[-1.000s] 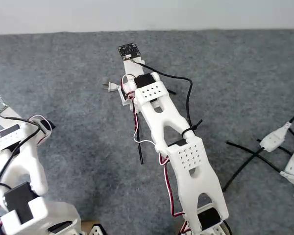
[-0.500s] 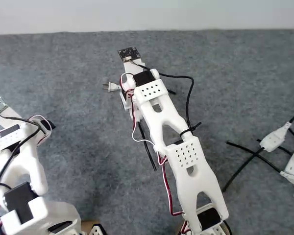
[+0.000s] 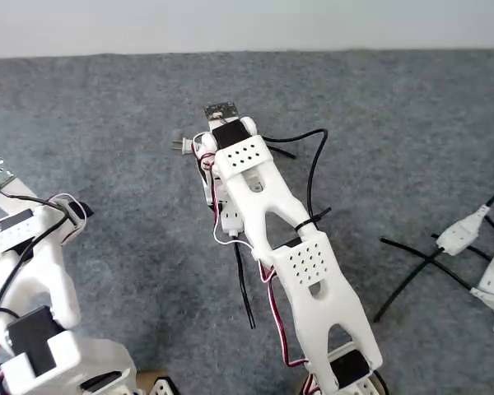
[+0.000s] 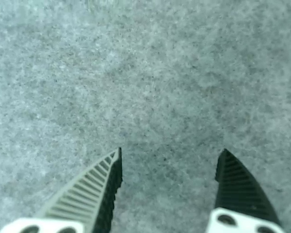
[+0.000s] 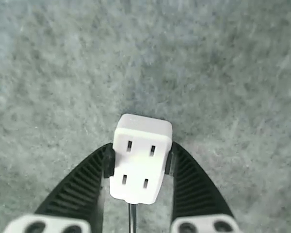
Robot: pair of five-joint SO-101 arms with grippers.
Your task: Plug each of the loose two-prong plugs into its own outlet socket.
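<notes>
Holding a white socket block [image 5: 141,167] clamped in the right hand [image 5: 141,154]; we see no plug mated yet. Loose plug [image 3: 182,146] lies on surface [image 3: 107,99] just beside it. Left hand [image 4: 172,155] apart, empty. We judge all plugging's left.

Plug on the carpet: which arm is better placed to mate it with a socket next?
Right. The right tool grips the socket, and the plug lies close beside that arm; the left tool is open over bare carpet.

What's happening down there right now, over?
Left gripper open over grey carpet. Right gripper shut on white four-slot socket block. White two-prong plug close by, unplugged. Black cable trails under that arm.
</notes>
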